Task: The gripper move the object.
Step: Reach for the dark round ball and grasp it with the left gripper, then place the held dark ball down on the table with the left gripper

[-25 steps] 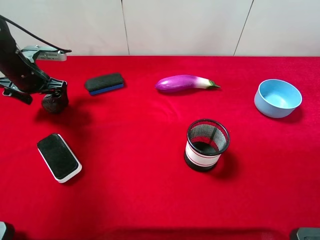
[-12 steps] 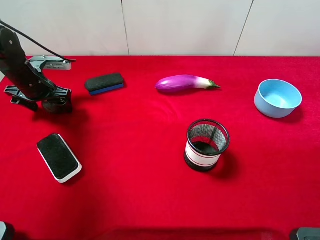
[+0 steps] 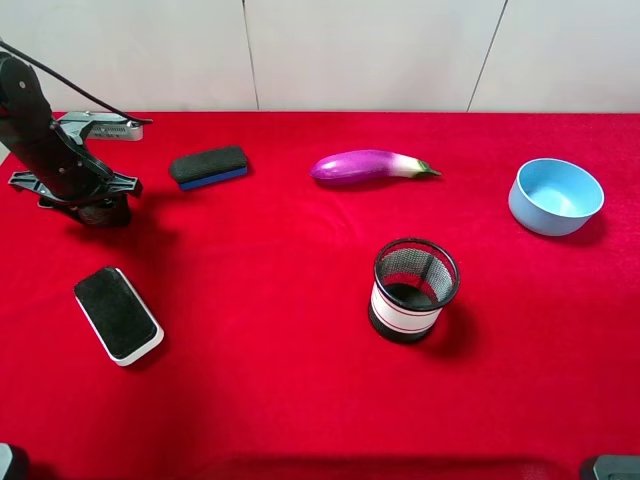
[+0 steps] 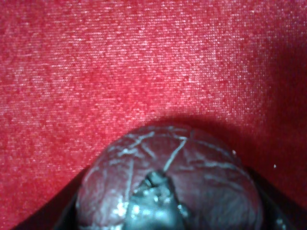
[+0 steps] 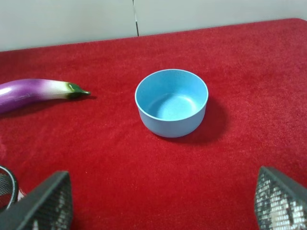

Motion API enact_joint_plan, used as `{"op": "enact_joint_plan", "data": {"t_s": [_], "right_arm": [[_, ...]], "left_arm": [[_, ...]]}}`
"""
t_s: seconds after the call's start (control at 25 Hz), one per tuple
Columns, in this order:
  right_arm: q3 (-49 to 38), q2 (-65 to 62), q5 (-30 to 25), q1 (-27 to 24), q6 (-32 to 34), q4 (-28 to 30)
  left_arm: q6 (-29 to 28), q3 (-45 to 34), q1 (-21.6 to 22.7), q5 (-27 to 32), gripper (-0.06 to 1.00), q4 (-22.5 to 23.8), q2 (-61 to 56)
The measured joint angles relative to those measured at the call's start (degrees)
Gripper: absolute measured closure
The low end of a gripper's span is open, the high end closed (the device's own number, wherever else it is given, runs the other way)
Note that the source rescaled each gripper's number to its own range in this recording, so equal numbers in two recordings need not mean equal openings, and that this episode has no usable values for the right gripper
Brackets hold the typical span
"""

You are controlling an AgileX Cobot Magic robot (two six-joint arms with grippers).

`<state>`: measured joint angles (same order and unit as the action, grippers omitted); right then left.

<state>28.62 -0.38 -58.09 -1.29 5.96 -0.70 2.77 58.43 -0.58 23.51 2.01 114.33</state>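
Observation:
The object, a dark brownish-purple wrinkled ball (image 4: 168,177), fills the lower part of the left wrist view and sits on the red cloth. My left gripper (image 3: 103,208) stands at the far left of the table. Its dark fingers (image 4: 72,213) hug the ball on both sides, so it is shut on the ball. In the exterior view the gripper partly hides the ball. My right gripper (image 5: 163,206) is open and empty, and its mesh-patterned fingertips (image 5: 43,201) stand wide apart, high over the cloth in front of the blue bowl (image 5: 171,101).
A black and blue eraser (image 3: 208,165) lies right of the left gripper and a white-edged black eraser (image 3: 118,314) lies in front of it. A glossy eggplant (image 3: 368,165), a mesh cup (image 3: 414,288) and the blue bowl (image 3: 555,196) stand further right.
My left gripper has dropped lower toward the cloth and turned a little. The ball, which showed at its tip a second ago, still partly shows there in the exterior view.

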Motion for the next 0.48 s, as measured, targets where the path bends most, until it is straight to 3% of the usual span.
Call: {"op": "enact_joint_plan", "data": {"t_s": [0.48], "right_arm": [[0.00, 0.00, 0.00, 0.00, 0.00, 0.00]], "left_arm": [[0.00, 0.00, 0.00, 0.38, 0.94, 0.00, -0.23]]}}
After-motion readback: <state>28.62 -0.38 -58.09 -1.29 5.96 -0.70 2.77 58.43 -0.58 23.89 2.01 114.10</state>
